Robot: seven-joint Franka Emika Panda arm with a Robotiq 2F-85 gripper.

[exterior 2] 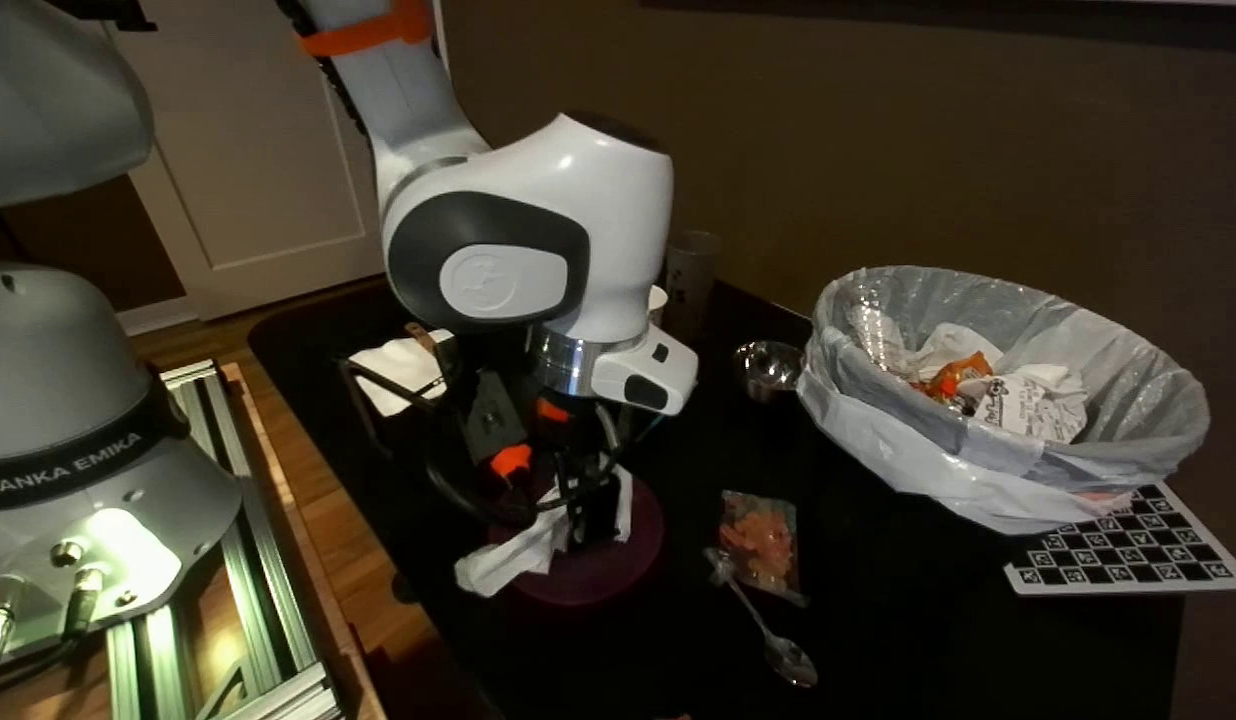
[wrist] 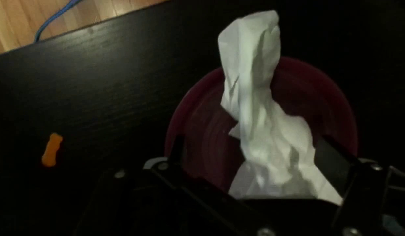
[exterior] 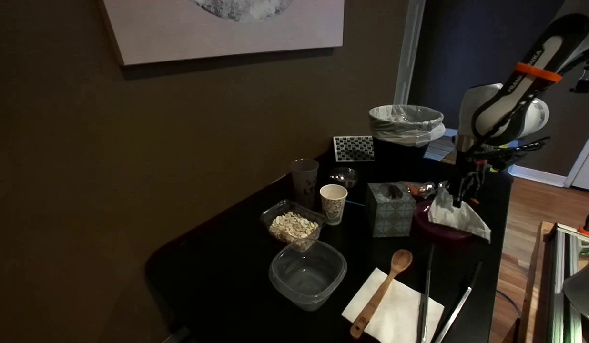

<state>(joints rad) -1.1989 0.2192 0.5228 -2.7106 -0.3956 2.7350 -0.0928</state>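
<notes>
Straddling one tissue (wrist: 264,108), one end effector (wrist: 253,141) overhangs one plate (wrist: 204,131).

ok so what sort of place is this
Likely a home, perhaps an office, turned into a test space: the canvas print and wood-plank floor look domestic, while the checkerboard calibration board suggests lab-style work.
</notes>
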